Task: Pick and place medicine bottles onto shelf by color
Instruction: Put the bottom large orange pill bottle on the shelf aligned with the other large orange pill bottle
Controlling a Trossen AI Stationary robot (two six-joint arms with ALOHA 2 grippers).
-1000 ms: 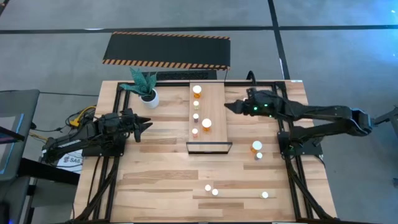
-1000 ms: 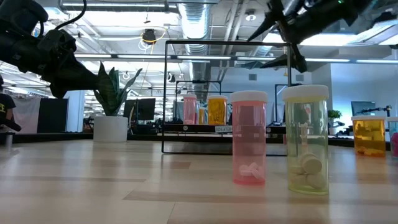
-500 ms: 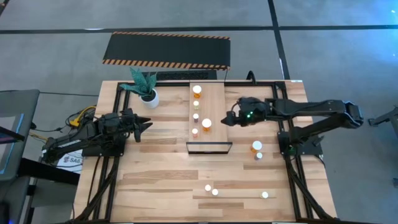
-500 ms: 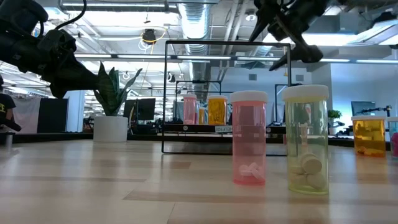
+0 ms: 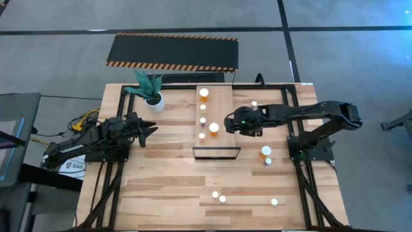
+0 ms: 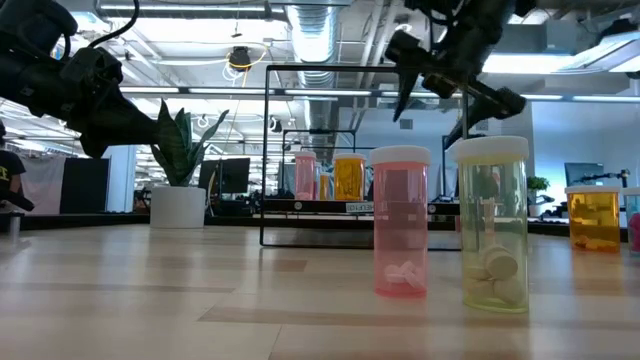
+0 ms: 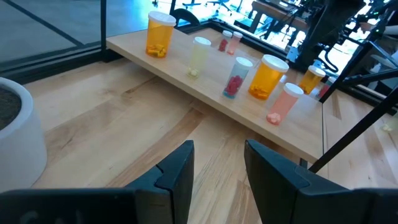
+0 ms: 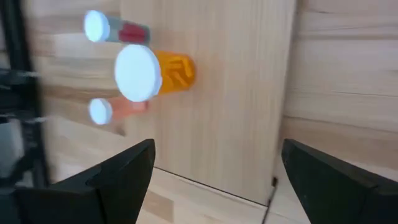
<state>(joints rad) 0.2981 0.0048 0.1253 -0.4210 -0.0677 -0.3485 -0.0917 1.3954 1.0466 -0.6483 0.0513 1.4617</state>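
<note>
Right gripper (image 5: pixel 227 122) hovers wide open and empty over the shelf (image 5: pixel 222 103), just beside an orange bottle (image 5: pixel 214 129) standing on that shelf.

We see bare board along the right side of the shelf (image 5: pixel 224 119); its left edge is lined with bottles, a large orange bottle (image 5: pixel 214 128) nearest. The dark frame (image 5: pixel 216 153) blocks the shelf's near end.
</note>
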